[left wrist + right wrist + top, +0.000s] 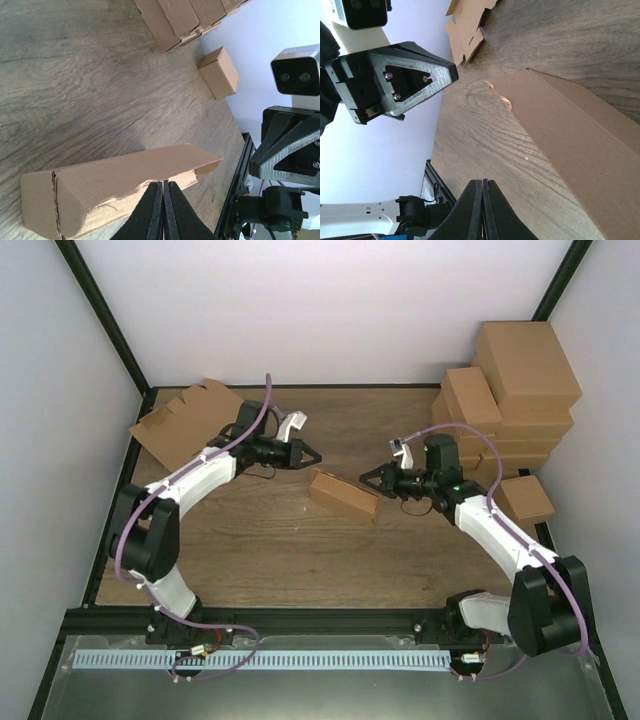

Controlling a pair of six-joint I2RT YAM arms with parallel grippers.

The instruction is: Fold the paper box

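Standing by the bench point(250, 560), I record the paper box point(344, 496) lying on its side near the middle of the boards, folded up into a long, closed brown form and set at a slant. Its long lower edge looks ragged in the left wrist view, and a small tear shows at one corner in the right wrist view. The left arm point(200, 475) reaches in from the box's far-left side. Its jaws are pressed fully together and hold nothing, and their tip is near the box but apart from it in the overhead view. In the left wrist view the closed fingers point(155, 212) overlap the box's ragged edge, and I cannot tell whether they touch it. The right arm point(495, 525) comes in from the opposite side. Its jaws are likewise closed flat against each other and empty, with their tip just beside the box's right-hand end. The right wrist view shows those fingers point(476, 210) over bare wood with the box alongside them. Well apart from the box, at the far-left corner, lies a pile of flat notched cardboard blanks point(185, 420). Well beyond the box's right end stands a stack of larger brown cartons point(515, 390) against the wall. One small closed carton point(525, 498) sits alone in front of that stack, on the box's right.
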